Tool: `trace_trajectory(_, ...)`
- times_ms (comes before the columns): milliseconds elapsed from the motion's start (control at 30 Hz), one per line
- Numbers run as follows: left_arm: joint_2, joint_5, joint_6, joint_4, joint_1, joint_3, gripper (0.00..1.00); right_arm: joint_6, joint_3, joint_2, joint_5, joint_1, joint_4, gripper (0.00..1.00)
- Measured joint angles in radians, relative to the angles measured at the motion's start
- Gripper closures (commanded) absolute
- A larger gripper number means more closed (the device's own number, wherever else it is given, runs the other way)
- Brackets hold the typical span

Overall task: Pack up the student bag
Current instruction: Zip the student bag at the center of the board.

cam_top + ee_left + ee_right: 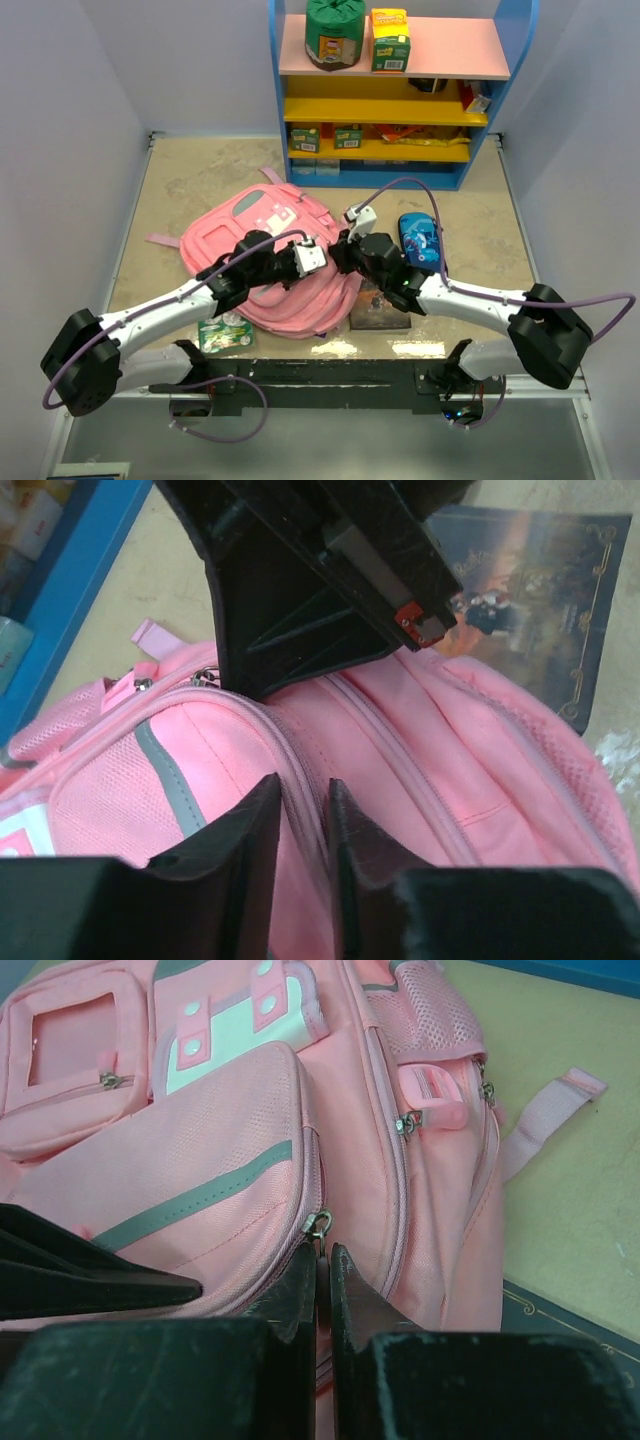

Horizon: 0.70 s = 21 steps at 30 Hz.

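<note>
1. The bag (265, 225) lay at the centre of the counter (200, 170), with both arms at its 3 o'clock edge.
2. The left gripper (303, 800) grasped a fold of the bag; the right gripper (323, 1260) was clenched on the zip pull (318, 1225).
3. I judged this the unzipping step; next, I would draw the pull along its track.

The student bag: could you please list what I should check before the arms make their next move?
1. Right jaws shut on the zipper pull: ok.
2. Left jaws pinching fabric of the student bag along a seam: ok.
3. Zipper opened: not ok, it looks closed.
4. Pencil case lying free, right of the bag: ok.
5. Book clear of the bag's edge: cannot tell.
</note>
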Motion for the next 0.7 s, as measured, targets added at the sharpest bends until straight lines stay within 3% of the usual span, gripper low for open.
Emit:
trace_trajectory(133,-0.003,0.016,0.072,-0.011,0.004,-0.016,1.0,0.002,0.0,0.0,0.005,0.014,-0.021,1.0)
trace_trajectory(267,-0.034,0.039,0.182,-0.072,0.009,-0.022,1.0,0.006,0.0,0.0,0.002,0.026,-0.034,0.64)
trace_trajectory(333,-0.056,0.055,0.238,-0.129,0.017,-0.019,1.0,0.006,0.003,0.0,0.003,0.028,-0.044,0.53)
trace_trajectory(367,-0.067,0.066,0.264,-0.169,0.026,-0.011,1.0,0.003,0.005,0.0,0.002,0.026,-0.052,0.43)
trace_trajectory(467,-0.094,0.104,0.335,-0.313,0.061,0.039,1.0,0.004,0.013,-0.004,0.001,0.014,-0.053,0.28)
trace_trajectory(533,-0.127,0.135,0.405,-0.429,0.084,0.086,1.0,-0.002,0.018,-0.022,0.002,0.005,-0.05,0.25)
trace_trajectory(700,-0.314,0.217,0.588,-0.682,0.107,0.138,1.0,-0.079,0.015,-0.102,0.021,-0.011,-0.016,0.05)
